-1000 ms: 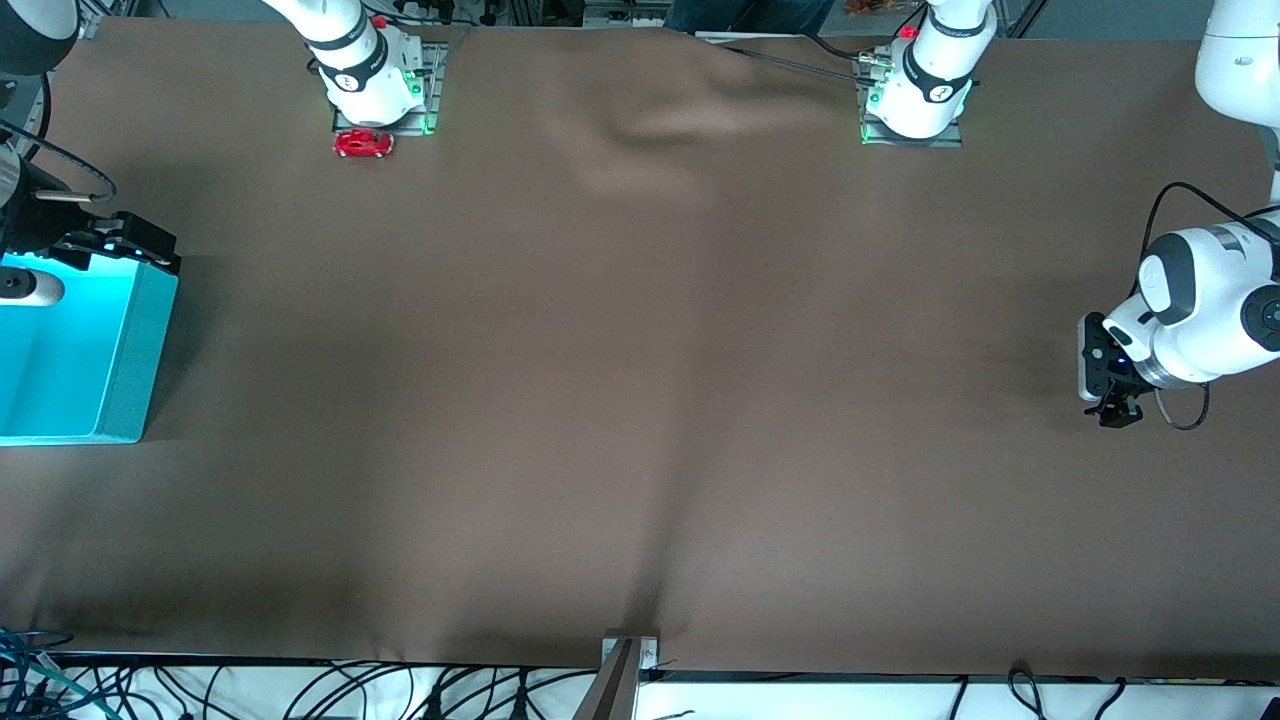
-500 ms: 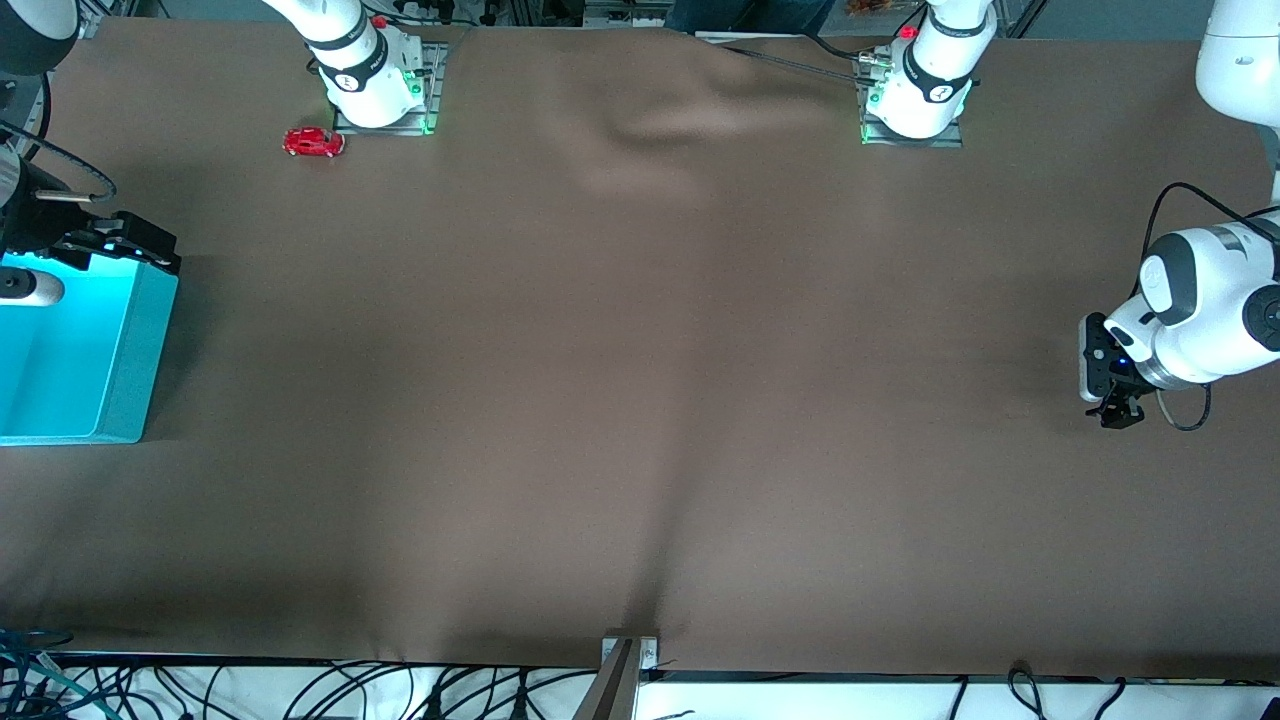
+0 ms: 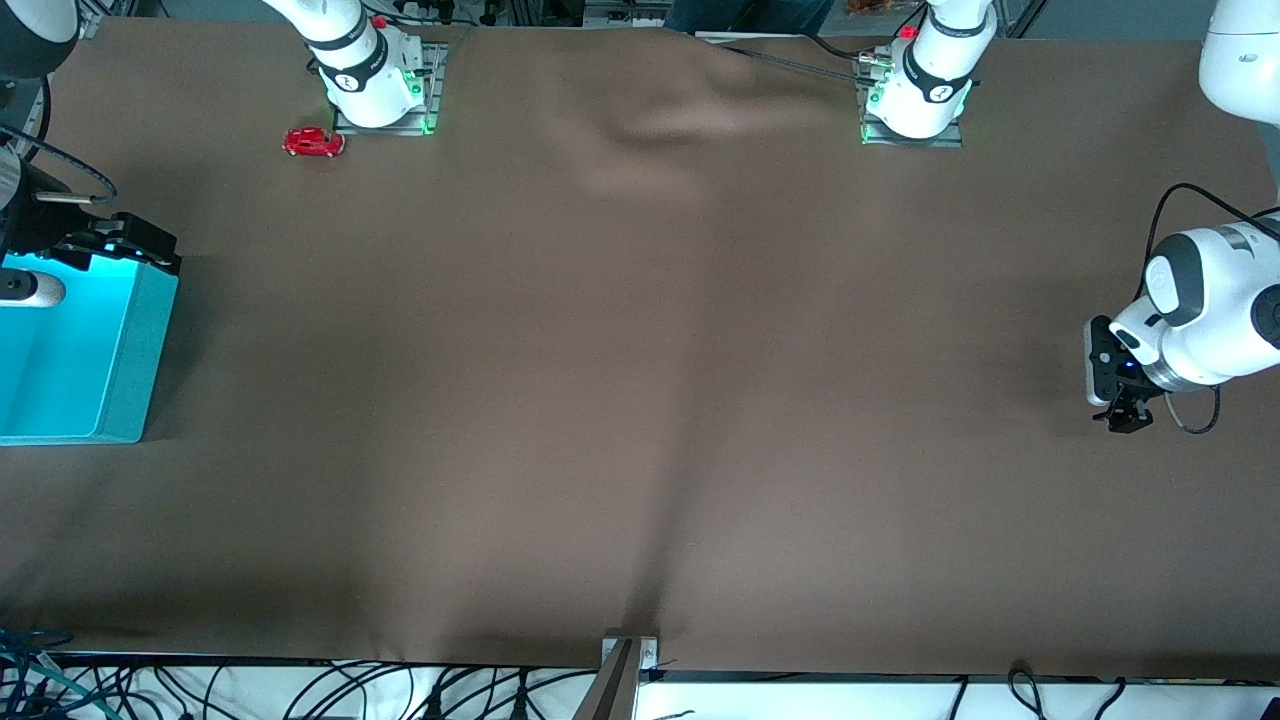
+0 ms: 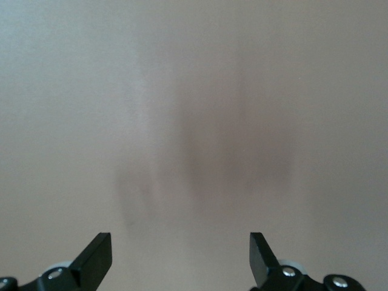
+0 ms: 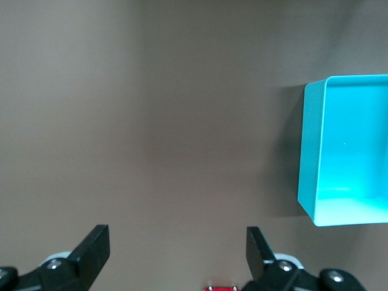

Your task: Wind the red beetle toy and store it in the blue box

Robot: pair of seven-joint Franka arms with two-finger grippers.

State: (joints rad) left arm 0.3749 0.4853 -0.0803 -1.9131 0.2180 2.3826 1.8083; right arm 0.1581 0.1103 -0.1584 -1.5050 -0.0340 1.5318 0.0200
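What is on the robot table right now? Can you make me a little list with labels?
toy: red beetle toy sits on the brown table, beside the right arm's base
box: blue box at the right arm's end of the table, nearer the front camera than the toy; the part of its inside that shows has nothing in it
left gripper: open, holding nothing, over bare table at the left arm's end
right gripper: open, holding nothing, up over the table near the box
toy stored: not yet
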